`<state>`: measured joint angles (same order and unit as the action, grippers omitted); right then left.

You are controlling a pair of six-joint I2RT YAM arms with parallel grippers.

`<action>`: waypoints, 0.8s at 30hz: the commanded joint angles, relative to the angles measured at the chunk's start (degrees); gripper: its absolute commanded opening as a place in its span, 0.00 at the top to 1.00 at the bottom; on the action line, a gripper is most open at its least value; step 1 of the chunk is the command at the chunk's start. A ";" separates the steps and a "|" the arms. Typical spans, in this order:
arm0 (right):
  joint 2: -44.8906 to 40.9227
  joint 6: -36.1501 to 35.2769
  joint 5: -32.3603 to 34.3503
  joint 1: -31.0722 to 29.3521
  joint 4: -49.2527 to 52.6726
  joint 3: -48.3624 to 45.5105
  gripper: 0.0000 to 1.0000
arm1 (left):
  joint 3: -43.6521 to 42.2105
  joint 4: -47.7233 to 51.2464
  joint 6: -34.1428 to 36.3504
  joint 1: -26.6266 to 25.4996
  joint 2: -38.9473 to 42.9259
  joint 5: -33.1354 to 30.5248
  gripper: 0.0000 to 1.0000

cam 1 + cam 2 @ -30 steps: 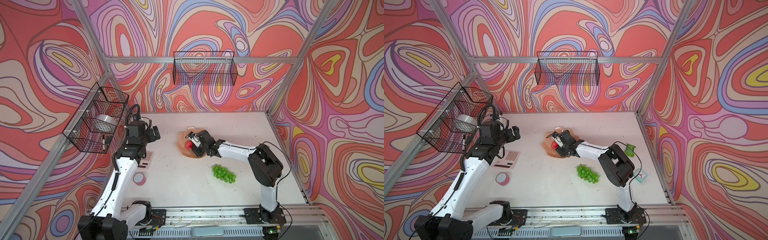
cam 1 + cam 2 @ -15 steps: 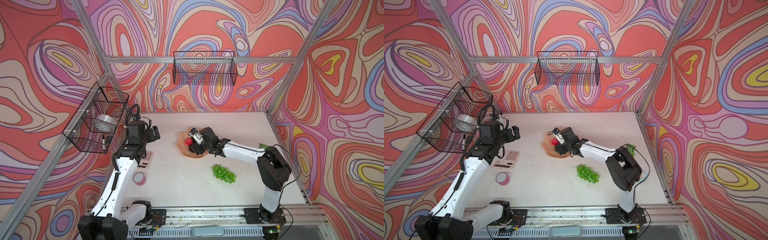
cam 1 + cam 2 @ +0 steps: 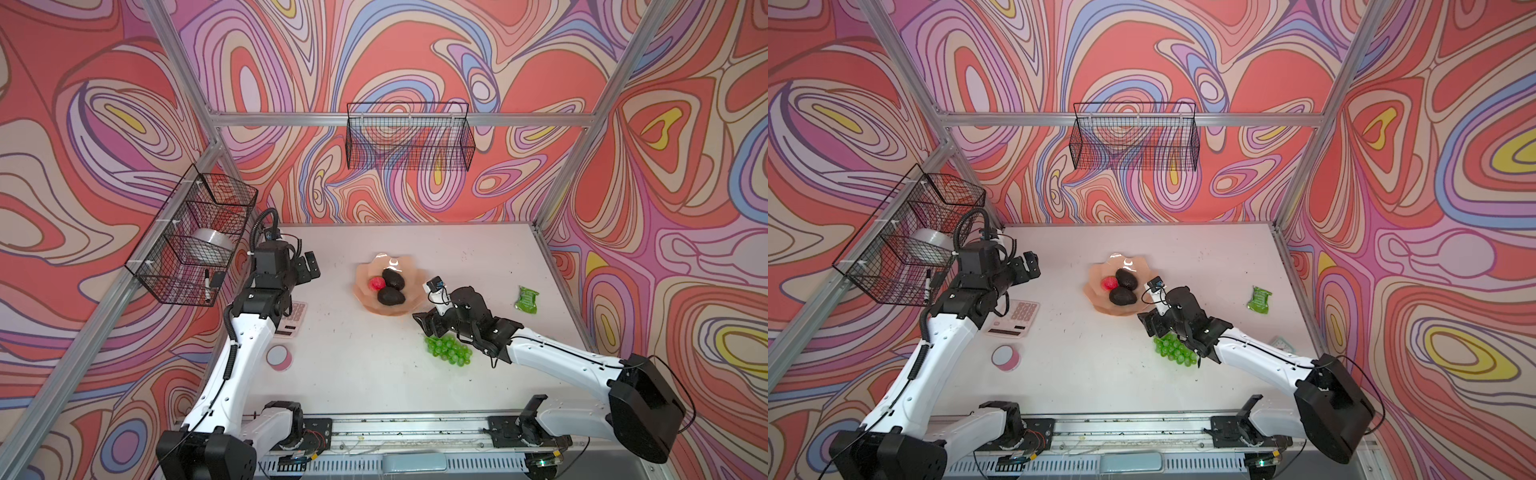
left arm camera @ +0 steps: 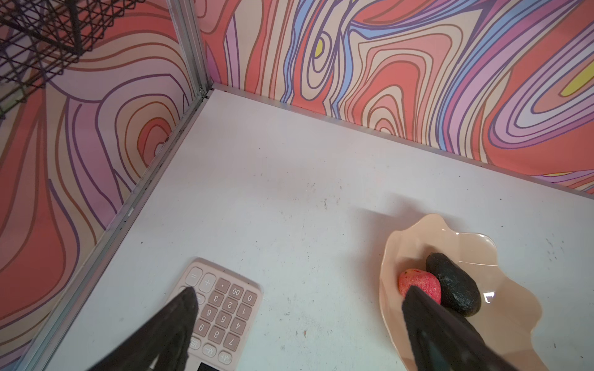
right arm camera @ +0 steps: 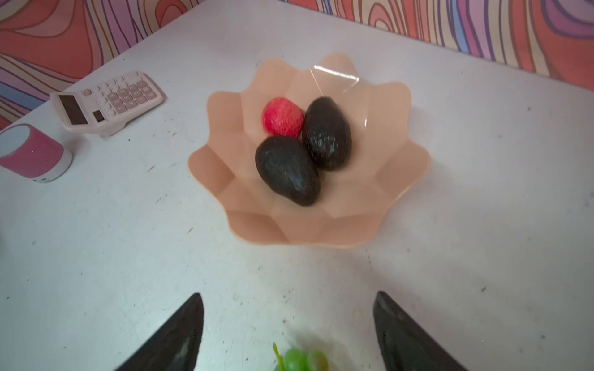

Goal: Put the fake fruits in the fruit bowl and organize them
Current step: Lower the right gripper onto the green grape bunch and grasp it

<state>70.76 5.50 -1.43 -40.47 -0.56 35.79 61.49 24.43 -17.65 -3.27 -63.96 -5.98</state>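
Resting in the wide, glossy peach-pink scalloped fruit bowl, in both top views, are a small red strawberry-like fruit and two dark pear-shaped avocados. The bunch of translucent green grapes lies on the white tabletop, just beside the right end effector.

Left wrist view: the left end effector is spread wide, holding nothing, near a pink calculator.

Right wrist view: the fingers are wide apart, with nothing between them.
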 commanded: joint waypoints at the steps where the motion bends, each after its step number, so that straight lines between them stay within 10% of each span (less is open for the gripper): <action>1: -3.70 5.54 1.40 0.08 -3.09 -4.57 0.15 | -0.27 1.59 -0.80 0.46 -0.67 0.61 0.00; 24: -1.71 20.66 14.36 -7.85 -0.55 -11.45 0.15 | 0.03 2.03 -1.15 0.55 -1.78 0.99 0.00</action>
<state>67.09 23.42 8.12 -46.30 -1.91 24.05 61.49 24.67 -18.26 -3.27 -65.36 -5.37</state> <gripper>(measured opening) 0.847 0.996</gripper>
